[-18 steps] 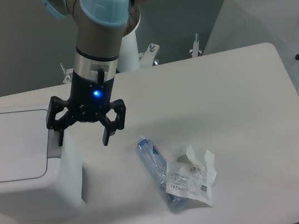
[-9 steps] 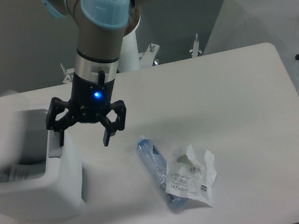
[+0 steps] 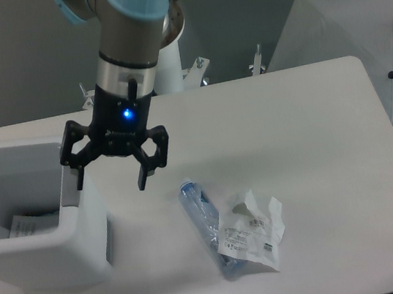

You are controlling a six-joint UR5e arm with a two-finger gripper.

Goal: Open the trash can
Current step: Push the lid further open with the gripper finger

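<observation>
Boxy smooth white plastic trash can [image 3: 45, 247] gapes open; black pincer [image 3: 110, 177] spread above its rim

Silver arm [image 3: 125, 43], pale-blue caps, black hand [image 3: 109, 173], blue LED.

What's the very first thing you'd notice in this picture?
Probably the black two-finger gripper with a glowing blue light, hanging open over the table's left side. Just below it, at the left edge, sits the big white plastic trash can, open, with paper inside. Near the middle lies a crushed clear plastic bottle beside a crumpled white wrapper.
</observation>
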